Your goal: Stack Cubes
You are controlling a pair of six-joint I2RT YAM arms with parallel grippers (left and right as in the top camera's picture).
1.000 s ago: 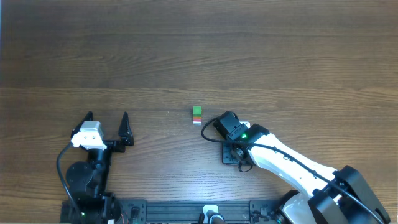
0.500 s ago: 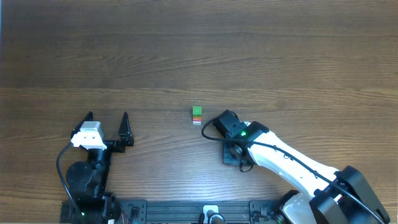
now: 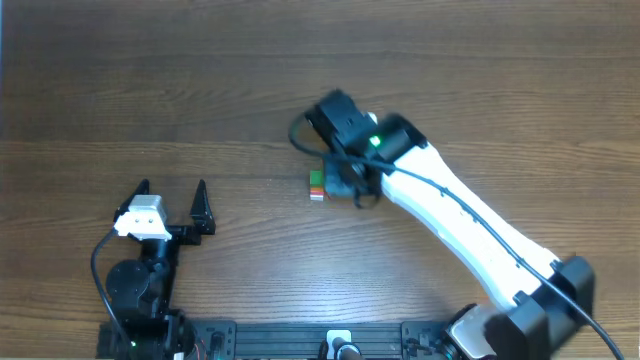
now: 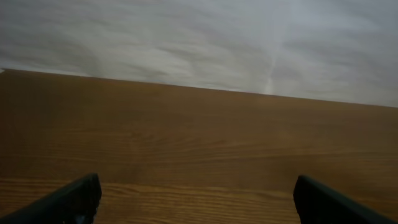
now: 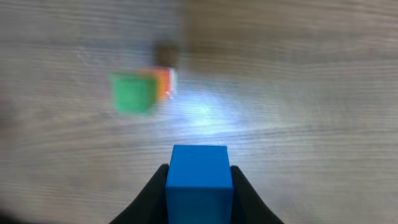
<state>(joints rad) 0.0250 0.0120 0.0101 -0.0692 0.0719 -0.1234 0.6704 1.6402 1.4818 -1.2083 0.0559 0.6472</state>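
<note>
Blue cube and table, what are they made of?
The blue cube: probably plastic or painted wood; flat, even colour, sharp edges, matte face. The table: wood or wood-look laminate; brown grain streaks run along it, and a soft glare spot in the right wrist view suggests a smooth, slightly shiny finish.

A brown wooden table [image 3: 200, 80] meets a pale wall [image 4: 199, 37].
</note>
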